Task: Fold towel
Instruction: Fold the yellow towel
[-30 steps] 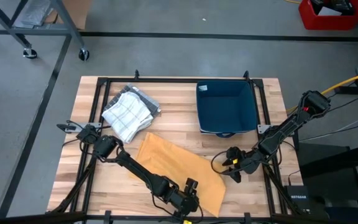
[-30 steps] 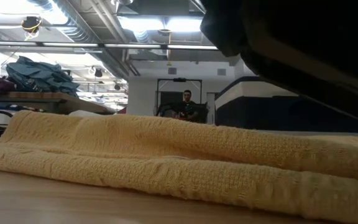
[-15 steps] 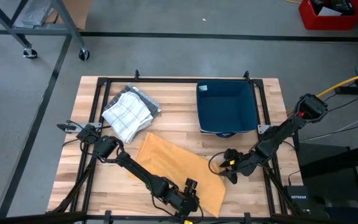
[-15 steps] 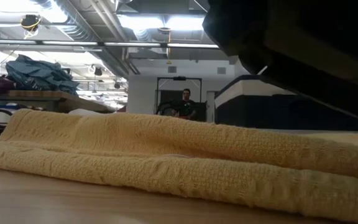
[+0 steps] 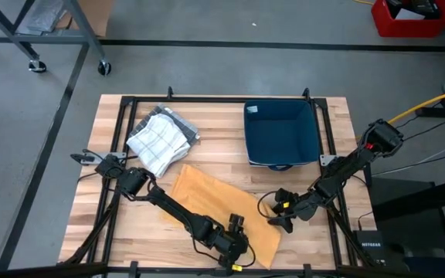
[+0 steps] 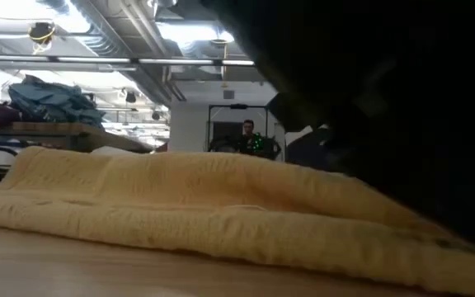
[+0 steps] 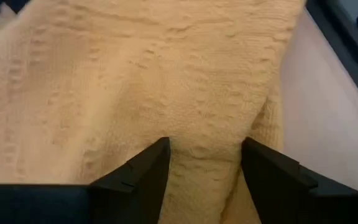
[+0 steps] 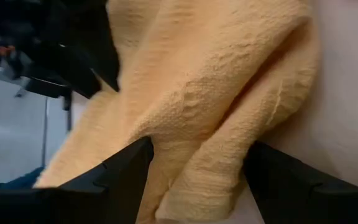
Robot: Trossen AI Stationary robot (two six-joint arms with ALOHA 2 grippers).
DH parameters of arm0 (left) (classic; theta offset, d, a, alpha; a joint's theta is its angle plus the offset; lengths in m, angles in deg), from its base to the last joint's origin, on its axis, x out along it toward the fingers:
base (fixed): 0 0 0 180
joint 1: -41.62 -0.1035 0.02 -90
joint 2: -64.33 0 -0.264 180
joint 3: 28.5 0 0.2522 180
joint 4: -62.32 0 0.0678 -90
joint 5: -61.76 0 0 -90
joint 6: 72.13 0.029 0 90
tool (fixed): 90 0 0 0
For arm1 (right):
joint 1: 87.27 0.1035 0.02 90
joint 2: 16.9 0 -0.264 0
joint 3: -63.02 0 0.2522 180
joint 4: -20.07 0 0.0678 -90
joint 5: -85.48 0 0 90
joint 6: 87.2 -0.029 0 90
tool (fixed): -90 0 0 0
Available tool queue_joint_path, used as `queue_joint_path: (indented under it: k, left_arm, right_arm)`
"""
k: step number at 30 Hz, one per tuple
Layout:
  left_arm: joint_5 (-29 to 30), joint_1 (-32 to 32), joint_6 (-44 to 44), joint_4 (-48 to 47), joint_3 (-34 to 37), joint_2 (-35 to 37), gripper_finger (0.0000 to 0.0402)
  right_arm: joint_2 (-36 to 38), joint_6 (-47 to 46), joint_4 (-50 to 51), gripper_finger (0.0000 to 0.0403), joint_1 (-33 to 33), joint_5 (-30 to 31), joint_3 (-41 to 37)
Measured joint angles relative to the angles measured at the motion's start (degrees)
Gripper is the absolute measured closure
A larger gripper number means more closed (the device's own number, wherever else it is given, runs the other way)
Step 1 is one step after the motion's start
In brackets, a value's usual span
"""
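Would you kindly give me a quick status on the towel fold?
Left gripper and right gripper open, fingers astride the yellow waffle-weave towel edges. Towel already partly folded. Nothing in the way.

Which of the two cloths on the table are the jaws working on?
The plain yellow towel at the near edge; the white checked cloth lies untouched beside the blue tray.

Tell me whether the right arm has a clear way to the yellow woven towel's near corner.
Probably yes: the right gripper sits at the yellow woven towel edge, jaws open astride a fold, nothing between.
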Motion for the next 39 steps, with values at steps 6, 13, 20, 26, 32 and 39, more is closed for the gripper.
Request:
queue_joint_path:
  k: [6,13,20,26,32,39]
  left_arm:
    - [-0.58,-0.61,0.20,0.36,0.07,0.05,0.0212]
    - [-1.23,-0.93,-1.10,0.62,0.07,0.10,0.0246]
    - [-0.19,0.64,-3.39,2.43,0.16,0.10,0.0351]
    - [4.00,2.15,-9.27,3.43,0.20,0.70,0.0391]
    - [7.54,3.84,-12.72,3.34,0.04,3.76,0.0396]
    - [7.98,4.64,-14.05,3.19,-0.07,5.30,0.0398]
  right_arm:
    - [-0.04,0.92,0.01,0.0148,0.00,0.46,2.57]
    - [-0.04,0.39,0.15,0.0152,0.00,-0.52,3.28]
    - [-0.04,0.27,-0.31,0.0231,0.00,-2.37,3.28]
    - [-0.04,1.08,-3.70,0.0368,0.00,-2.39,3.28]
    - [0.04,3.73,-8.29,0.0365,0.00,-2.22,4.39]
    - [0.04,4.70,-7.53,0.0388,0.00,2.11,9.49]
